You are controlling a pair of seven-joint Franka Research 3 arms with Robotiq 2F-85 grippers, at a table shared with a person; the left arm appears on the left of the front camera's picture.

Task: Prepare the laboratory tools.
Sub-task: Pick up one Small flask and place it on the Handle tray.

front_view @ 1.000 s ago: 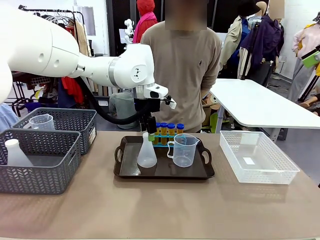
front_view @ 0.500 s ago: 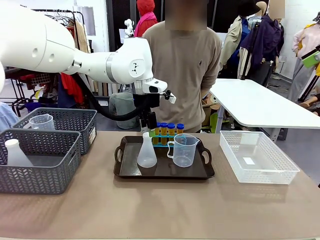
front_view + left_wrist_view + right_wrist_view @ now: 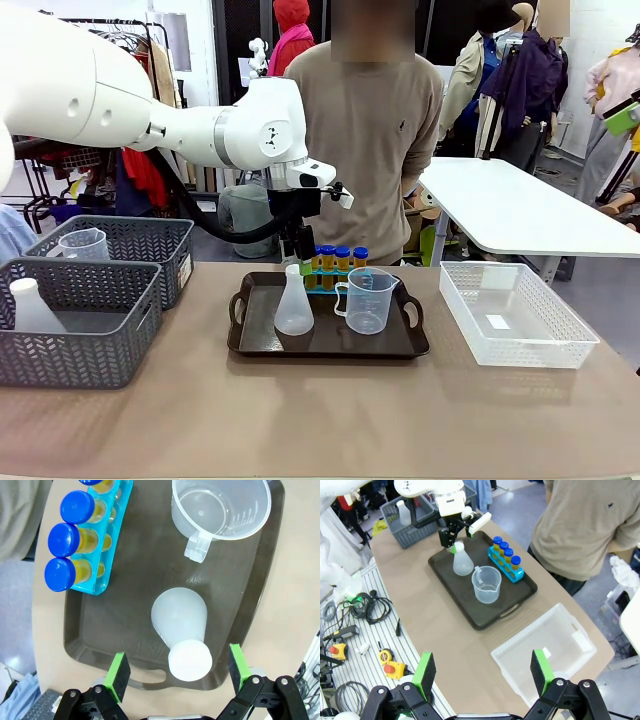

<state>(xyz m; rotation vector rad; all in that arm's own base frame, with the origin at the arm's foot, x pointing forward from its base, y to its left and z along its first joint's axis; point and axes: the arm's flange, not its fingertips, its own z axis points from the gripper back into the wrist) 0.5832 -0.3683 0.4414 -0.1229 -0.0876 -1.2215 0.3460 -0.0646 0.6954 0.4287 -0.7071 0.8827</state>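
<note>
The flask (image 3: 293,304) stands upright on the left half of the black tray (image 3: 260,345), with the beaker (image 3: 367,299) just to its right and the four tubes (image 3: 335,258) in a blue rack (image 3: 320,283) along the tray's far edge. The left gripper (image 3: 175,675) hangs directly above the flask, jaws spread wide and holding nothing; in the left wrist view the flask's mouth sits between the green pads (image 3: 118,675), nearer the right one. The right gripper (image 3: 482,672) is high over the near right of the table, also wide open and empty, looking down on a clear bin (image 3: 545,650).

The flask looks like thin translucent plastic: light, a little springy, smooth. Its cone would let pads slide upward, so the narrow neck just below the rim is the better hold, squeezed gently. The beaker is equally light and best taken by its wall or handle. The tubes are small and slick; grip each under its cap and lift it straight out of the rack
</note>
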